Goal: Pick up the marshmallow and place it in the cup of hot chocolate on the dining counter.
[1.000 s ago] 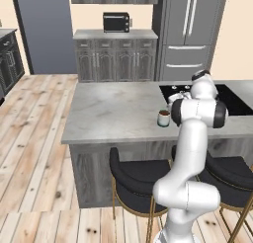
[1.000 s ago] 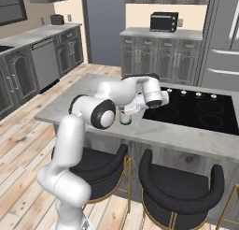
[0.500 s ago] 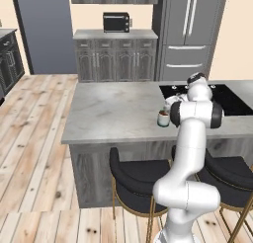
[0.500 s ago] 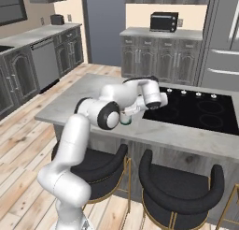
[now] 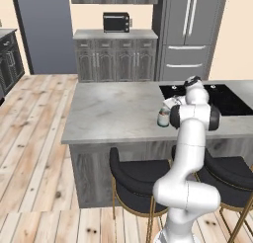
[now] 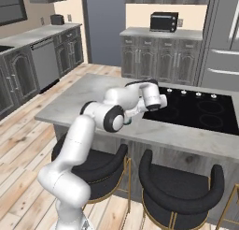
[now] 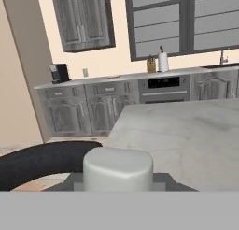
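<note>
The marshmallow (image 7: pixel 117 164), a pale stubby cylinder, sits between my gripper's (image 7: pixel 117 183) dark finger tips at the bottom of the hand view, and the gripper is shut on it. In the left base view my gripper (image 5: pixel 169 105) hangs close above and just right of the cup of hot chocolate (image 5: pixel 163 117), which stands on the dining counter (image 5: pixel 113 108) beside the black cooktop (image 5: pixel 227 100). The hand points sideways across the marble top (image 7: pixel 186 131). In the right base view my folded arm covers the cup's spot on the counter (image 6: pixel 79 100).
Two black stools (image 5: pixel 141 180) (image 6: pixel 179 191) stand along the counter's near side, and a stool back (image 7: pixel 42 163) curves into the hand view. Wall cabinets with a microwave (image 5: pixel 116 22) and a fridge (image 5: pixel 190 34) stand behind.
My wrist has swung a little left and down toward the cup, with the marshmallow still in the gripper. The cup has not moved.
</note>
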Controlling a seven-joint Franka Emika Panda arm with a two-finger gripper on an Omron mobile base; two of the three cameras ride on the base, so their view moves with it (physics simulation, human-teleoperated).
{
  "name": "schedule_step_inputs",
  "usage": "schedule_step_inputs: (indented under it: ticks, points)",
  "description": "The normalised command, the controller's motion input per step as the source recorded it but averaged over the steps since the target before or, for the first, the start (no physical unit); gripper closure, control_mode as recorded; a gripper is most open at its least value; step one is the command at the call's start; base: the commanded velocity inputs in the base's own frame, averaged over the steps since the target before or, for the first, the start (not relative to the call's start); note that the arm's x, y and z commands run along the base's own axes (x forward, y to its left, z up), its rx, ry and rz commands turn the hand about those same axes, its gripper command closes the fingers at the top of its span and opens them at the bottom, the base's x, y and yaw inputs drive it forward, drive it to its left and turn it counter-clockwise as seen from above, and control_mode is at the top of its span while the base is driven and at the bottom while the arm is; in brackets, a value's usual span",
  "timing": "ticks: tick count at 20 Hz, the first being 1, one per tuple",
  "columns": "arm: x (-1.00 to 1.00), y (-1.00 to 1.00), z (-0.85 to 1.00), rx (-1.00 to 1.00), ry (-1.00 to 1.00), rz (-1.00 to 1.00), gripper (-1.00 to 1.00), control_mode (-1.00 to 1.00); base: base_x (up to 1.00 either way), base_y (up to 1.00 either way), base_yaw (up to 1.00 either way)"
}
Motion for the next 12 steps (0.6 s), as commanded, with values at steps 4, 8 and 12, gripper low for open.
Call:
schedule_step_inputs:
  ticks: [4, 8, 12]
  points:
    - [0.31, 0.0, -0.17, 0.0, 0.0, 0.0, 1.0, -1.0, 0.0, 0.0, 0.0]
    - [0.31, 0.0, -0.19, 0.0, 0.0, 0.0, -1.0, -1.0, 0.0, 0.0, 0.0]
    - [0.46, -0.11, -0.02, 0.0, 0.01, 0.0, -1.0, -1.0, 0.0, 0.0, 0.0]
